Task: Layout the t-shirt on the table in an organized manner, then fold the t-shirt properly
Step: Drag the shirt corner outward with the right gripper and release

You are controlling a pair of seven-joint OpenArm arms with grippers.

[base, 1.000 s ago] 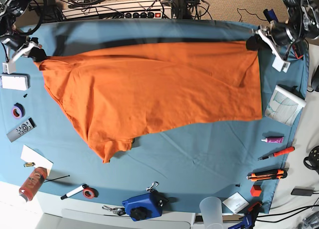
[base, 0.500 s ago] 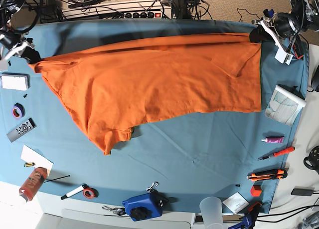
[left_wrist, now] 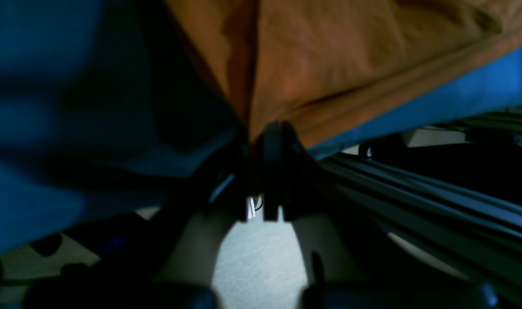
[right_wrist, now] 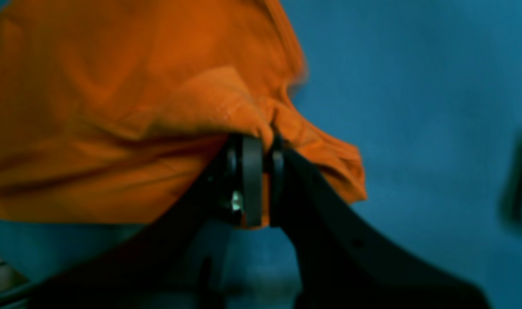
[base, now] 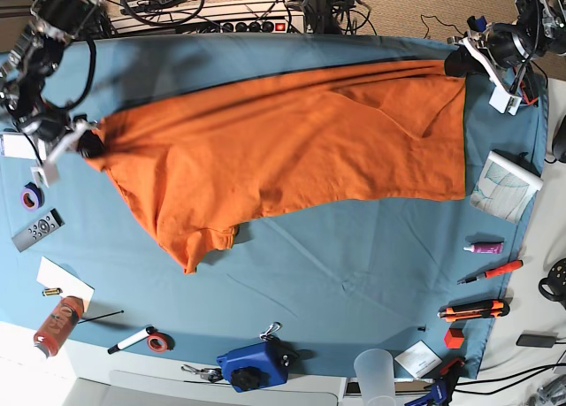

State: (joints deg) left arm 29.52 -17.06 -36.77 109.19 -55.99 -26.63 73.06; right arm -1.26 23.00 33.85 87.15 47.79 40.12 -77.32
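The orange t-shirt (base: 283, 149) lies stretched across the upper half of the teal surface (base: 354, 282), running from about 9 o'clock to about 2 o'clock in the base view. Its long upper edge slants up toward 2 o'clock, and one sleeve points down toward 7 o'clock.

The left gripper (base: 455, 63) sits at the 2 o'clock corner of the shirt. In its wrist view the jaws are pressed together on a pinched fold of orange cloth (left_wrist: 286, 77), with the hem running off to 3 o'clock.

The right gripper (base: 87, 145) sits at the 9 o'clock end. Its wrist view shows the jaws squeezed narrow on a bunched edge of the shirt (right_wrist: 115, 107), orange fabric visible between them, the teal surface (right_wrist: 415, 107) behind.
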